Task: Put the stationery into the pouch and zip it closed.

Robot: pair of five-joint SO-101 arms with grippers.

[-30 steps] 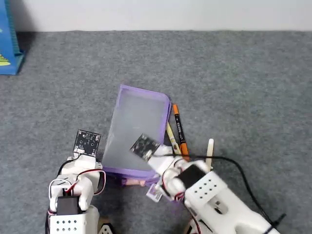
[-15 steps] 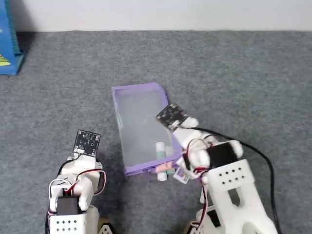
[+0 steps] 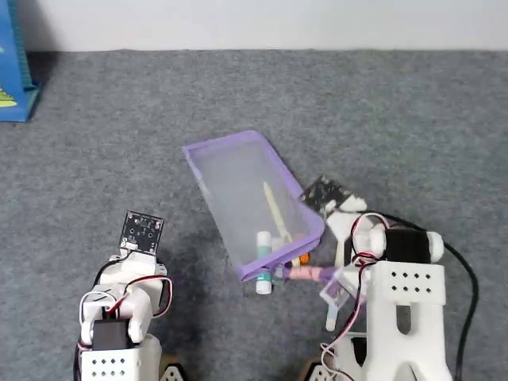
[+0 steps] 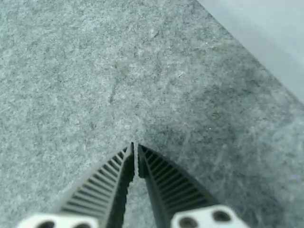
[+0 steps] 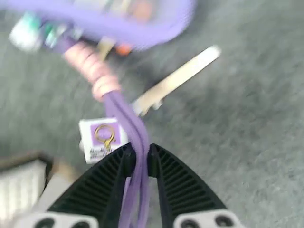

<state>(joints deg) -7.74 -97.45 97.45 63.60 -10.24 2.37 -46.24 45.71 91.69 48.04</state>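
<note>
Overhead camera and close right wrist camera share the pouch (image 3: pixel 250 202).

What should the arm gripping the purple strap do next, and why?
Probably let go of the strap. The right end effector is shut on it, yet a cream pen lies outside the pouch, whose mouth is open with a glue stick poking out. Zipping seems premature; that pen likely needs fetching first.
</note>
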